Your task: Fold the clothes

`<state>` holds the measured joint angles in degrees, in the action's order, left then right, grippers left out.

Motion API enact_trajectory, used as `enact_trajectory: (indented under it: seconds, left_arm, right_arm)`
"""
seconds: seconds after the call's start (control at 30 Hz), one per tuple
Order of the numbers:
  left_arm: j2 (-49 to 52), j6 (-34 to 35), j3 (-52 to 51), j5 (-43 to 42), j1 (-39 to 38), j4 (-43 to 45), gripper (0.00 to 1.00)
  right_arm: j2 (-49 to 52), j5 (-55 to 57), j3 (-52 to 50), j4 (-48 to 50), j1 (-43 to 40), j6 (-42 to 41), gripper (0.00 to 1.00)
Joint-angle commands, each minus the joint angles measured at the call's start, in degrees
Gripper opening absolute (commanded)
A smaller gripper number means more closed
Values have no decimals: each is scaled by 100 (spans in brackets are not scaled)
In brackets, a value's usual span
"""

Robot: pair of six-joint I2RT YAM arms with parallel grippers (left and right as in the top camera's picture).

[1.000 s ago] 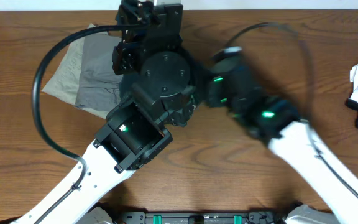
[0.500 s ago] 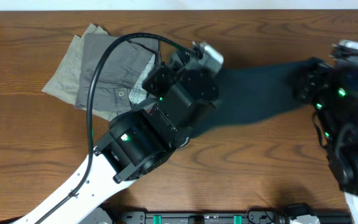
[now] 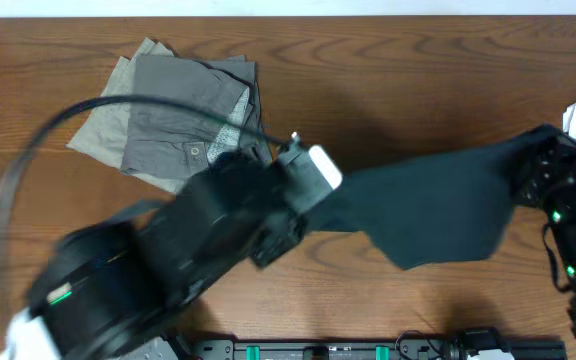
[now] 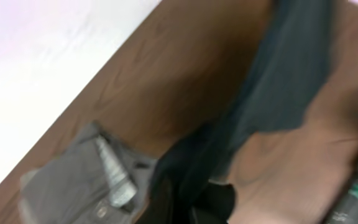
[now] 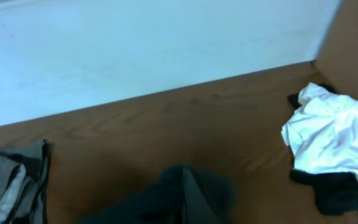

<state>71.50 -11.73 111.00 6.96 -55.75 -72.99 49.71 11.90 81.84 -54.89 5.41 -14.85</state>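
The left gripper (image 4: 194, 199) and the right gripper (image 5: 185, 199) each have jaws clenched on one end of the black garment (image 3: 438, 210), which spans the middle-right of the worktop (image 3: 398, 80) between them, evidently to draw it taut for folding, with the grey piece (image 3: 183, 125) stacked on the khaki piece (image 3: 98, 130) at far left.

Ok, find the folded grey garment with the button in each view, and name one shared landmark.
Overhead: grey garment upper left, on the khaki piece.
Left wrist: bottom left.
Right wrist: bottom left corner, cut off.
Shared landmark: the black garment, to its right in all three.
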Motion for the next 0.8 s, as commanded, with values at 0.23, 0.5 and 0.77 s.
enact_trajectory:
  seconds: [0.23,0.5,0.77]
  left_arm:
    - [70,503,898,-334,-258,-658,6]
    - [1134,470,896,437,177,-695,6]
    - [3077,-101,876,-511,1923,844,6]
  right_arm:
    - [-70,-17,966,-1099,-52,74,1]
    - [496,-232,669,-1126,-52,4,1]
    - [2326,188,278,33,-76,-52,1]
